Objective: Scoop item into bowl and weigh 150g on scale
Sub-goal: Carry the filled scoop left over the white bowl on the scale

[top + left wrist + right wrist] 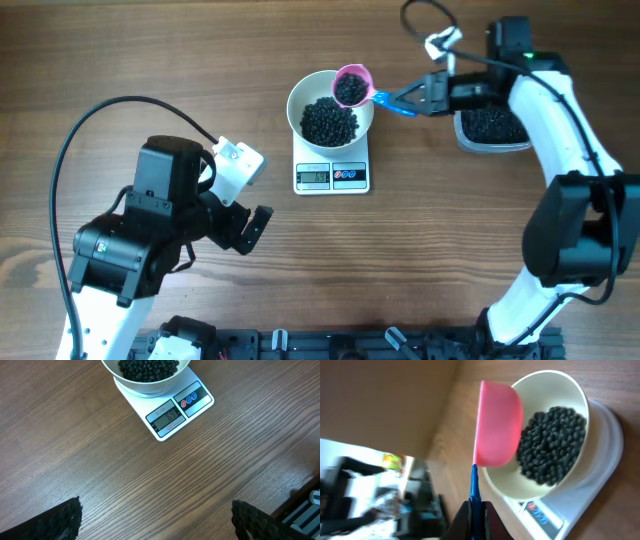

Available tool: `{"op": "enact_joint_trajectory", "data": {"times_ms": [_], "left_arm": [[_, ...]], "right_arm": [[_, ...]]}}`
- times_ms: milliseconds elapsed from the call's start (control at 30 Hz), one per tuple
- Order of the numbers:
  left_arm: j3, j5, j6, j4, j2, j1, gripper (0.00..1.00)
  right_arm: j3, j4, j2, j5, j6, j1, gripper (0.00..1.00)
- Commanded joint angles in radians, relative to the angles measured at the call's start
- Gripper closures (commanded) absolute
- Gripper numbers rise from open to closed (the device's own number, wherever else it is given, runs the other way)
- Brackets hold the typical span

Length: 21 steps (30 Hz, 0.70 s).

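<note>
Frankly, you can't read the blurred digits on the scale (332, 176) at centre; the right gripper (403, 100) pinches the pink scoop (351, 85) by its handle, and the left gripper (157, 520) stands spread.

Round white bowl (298, 106) upright on small white scale (332, 178), black beads (330, 122) piled inside

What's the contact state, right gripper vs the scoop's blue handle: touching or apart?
Touching. Right wrist view: the right gripper is shut on the blue handle of the pink scoop, jaws pressed against both its sides with no gap.
</note>
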Motion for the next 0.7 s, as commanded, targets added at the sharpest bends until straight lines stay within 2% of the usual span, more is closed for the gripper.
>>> {"op": "enact_joint_trajectory", "data": {"times_ms": [0,167,300,500,667], "left_arm": [[0.018,0.016,0.021,0.002,0.000,0.007,0.00],[0.018,0.016,0.021,0.003,0.000,0.007,0.00],[0.018,0.016,0.020,0.003,0.000,0.007,0.00],[0.018,0.016,0.021,0.003,0.000,0.007,0.00],[0.018,0.016,0.020,0.003,0.000,0.007,0.00]], "right_arm": [[0.002,0.055,-0.024,0.252,0.019,0.072,0.95],[0.002,0.121,-0.026,0.449,-0.014,0.161,0.95],[0.013,0.127,-0.054,0.532,-0.013,0.202,0.95],[0.013,0.129,-0.144,0.811,-0.036,0.295,0.95],[0.013,0.117,-0.190,0.942,-0.062,0.378,0.95]]}}
